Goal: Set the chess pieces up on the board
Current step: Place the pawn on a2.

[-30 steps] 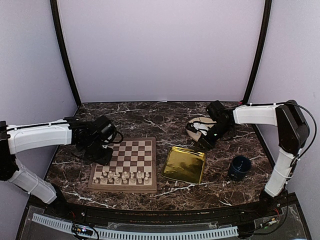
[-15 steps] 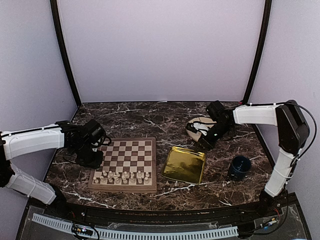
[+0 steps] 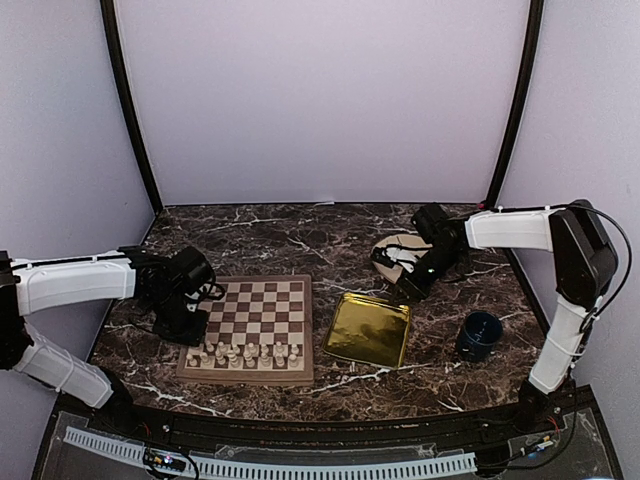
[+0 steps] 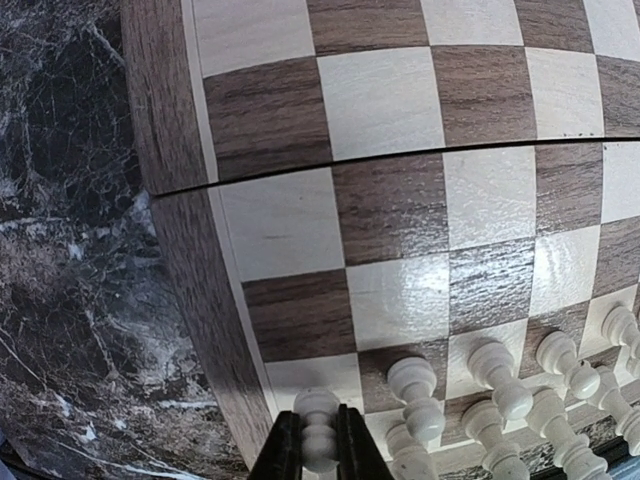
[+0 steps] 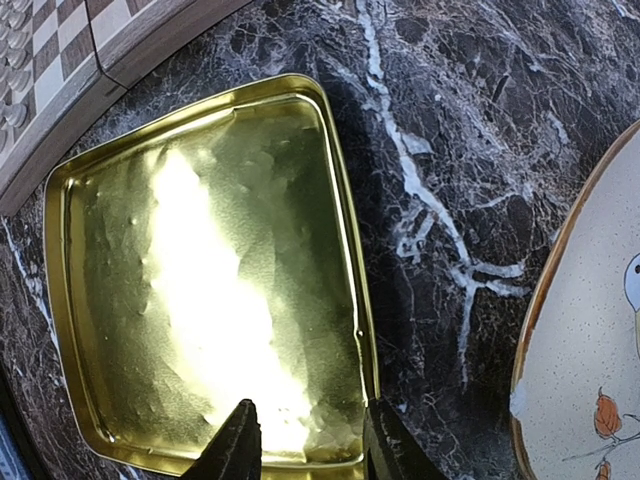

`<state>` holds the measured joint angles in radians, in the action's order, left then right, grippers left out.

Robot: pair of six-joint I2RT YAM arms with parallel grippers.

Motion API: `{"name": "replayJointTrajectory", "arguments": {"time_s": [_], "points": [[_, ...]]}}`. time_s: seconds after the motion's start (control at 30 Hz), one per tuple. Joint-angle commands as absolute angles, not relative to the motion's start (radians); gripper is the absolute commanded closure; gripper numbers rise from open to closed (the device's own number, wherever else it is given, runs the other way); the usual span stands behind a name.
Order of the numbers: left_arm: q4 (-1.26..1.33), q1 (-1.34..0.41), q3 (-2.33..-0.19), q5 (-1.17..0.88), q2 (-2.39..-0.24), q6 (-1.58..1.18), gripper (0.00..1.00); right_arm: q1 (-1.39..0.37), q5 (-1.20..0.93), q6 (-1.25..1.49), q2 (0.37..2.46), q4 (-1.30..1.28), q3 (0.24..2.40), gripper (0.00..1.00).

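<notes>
The wooden chessboard (image 3: 254, 325) lies left of centre, with two rows of cream chess pieces (image 3: 250, 353) along its near edge. My left gripper (image 3: 190, 335) is at the board's near-left corner. In the left wrist view my left gripper (image 4: 319, 455) is shut on a cream pawn (image 4: 317, 430), over the left-edge square just behind the board's (image 4: 400, 180) corner square, next to other standing pieces (image 4: 415, 400). My right gripper (image 3: 408, 290) hovers open and empty by the gold tray's far corner; in the right wrist view my right gripper (image 5: 305, 440) has the tray's rim between its fingers.
The gold tray (image 3: 368, 329) lies right of the board and fills the right wrist view (image 5: 130, 300). A patterned plate (image 3: 398, 250) sits behind the right gripper, also in the right wrist view (image 5: 590, 340). A dark blue cup (image 3: 479, 334) stands at the right.
My left arm has moved left and toward the near edge, from the middle of the board's left side down to its near-left corner. The right arm has barely moved.
</notes>
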<state>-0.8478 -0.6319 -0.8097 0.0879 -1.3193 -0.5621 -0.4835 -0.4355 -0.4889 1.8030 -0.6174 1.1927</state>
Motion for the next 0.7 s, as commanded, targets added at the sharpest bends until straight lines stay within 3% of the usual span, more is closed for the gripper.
{"name": "replayJointTrajectory", "arguments": {"time_s": [0.0, 0.37, 0.67], "points": [[-0.883, -0.627, -0.796, 0.076, -1.318, -0.576, 0.92, -0.485, -0.451, -0.497, 1.813, -0.626, 1.212, 0.64], [-0.886, -0.627, -0.791, 0.069, -1.362, -0.575, 0.92, -0.486, -0.45, -0.497, 1.815, -0.629, 1.213, 0.64], [-0.891, -0.627, -0.794, 0.092, -1.346, -0.583, 0.74, -0.486, -0.454, -0.5, 1.809, -0.631, 1.213, 0.64]]}}
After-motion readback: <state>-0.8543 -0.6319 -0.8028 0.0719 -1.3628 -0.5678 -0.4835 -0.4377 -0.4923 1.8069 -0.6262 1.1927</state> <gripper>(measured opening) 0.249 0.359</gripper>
